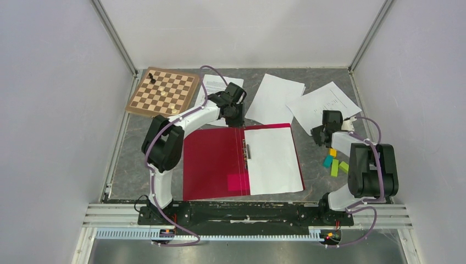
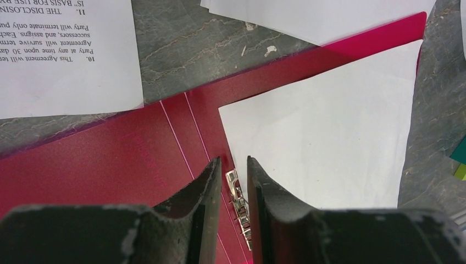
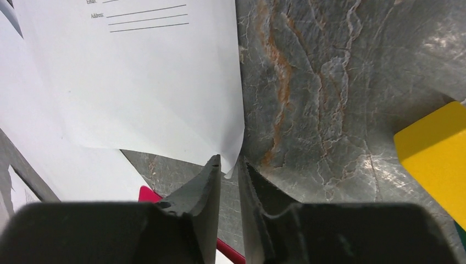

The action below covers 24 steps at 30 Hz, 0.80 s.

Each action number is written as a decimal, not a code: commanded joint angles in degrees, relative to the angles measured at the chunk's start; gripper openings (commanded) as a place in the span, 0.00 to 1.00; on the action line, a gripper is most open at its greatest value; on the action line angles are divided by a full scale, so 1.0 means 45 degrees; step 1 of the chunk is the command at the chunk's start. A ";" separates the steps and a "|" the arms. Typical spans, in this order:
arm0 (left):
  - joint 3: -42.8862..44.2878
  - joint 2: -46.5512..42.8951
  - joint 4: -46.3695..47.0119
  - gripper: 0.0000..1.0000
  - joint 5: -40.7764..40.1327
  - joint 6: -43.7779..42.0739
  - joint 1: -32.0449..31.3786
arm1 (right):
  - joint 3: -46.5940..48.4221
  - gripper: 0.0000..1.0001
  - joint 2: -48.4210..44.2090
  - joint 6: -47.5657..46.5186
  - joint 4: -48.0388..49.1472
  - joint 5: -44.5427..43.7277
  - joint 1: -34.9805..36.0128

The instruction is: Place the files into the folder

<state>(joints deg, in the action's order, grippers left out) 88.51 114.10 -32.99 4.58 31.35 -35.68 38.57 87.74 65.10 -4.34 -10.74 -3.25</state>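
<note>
The red folder [image 1: 211, 162] lies open at the table's middle, metal clip [image 1: 246, 149] at its spine, pink patch [image 1: 237, 182] near the front. A blank white sheet [image 1: 272, 159] lies on its right half. My left gripper [image 1: 237, 118] hovers over the spine's far end; in the left wrist view its jaws [image 2: 233, 159] stand narrowly apart above the clip [image 2: 237, 192], holding nothing. My right gripper [image 1: 319, 135] sits at the near corner of a printed sheet [image 1: 324, 104]; its jaws [image 3: 229, 162] stand narrowly apart with that sheet's [image 3: 148, 82] curled corner between the tips.
Another white sheet [image 1: 275, 98] lies behind the folder, and a printed one [image 1: 211, 88] lies under the left arm. A chessboard [image 1: 164, 91] sits at the back left. Coloured blocks [image 1: 332, 159] lie right of the folder, a yellow one [image 3: 434, 148] close to my right gripper.
</note>
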 commanded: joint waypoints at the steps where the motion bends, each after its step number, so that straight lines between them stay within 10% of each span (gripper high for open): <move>1: -0.0159 -0.0878 0.0377 0.30 -0.0135 0.0390 0.0058 | -0.0162 0.17 0.0599 0.0030 -0.1005 0.0059 -0.0021; 7: -0.0223 -0.0977 0.0376 0.30 -0.0274 0.0393 0.0064 | -0.0238 0.00 0.0204 -0.0383 -0.1155 -0.0082 -0.0040; 24: -0.2019 -0.1987 0.0225 0.25 -0.0767 0.1449 0.0981 | 0.2066 0.00 -0.4071 -0.3489 -0.1886 0.3866 0.1238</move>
<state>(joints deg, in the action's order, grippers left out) 82.74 110.30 -32.80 2.61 33.47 -32.23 48.51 74.87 54.24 -11.42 1.45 0.36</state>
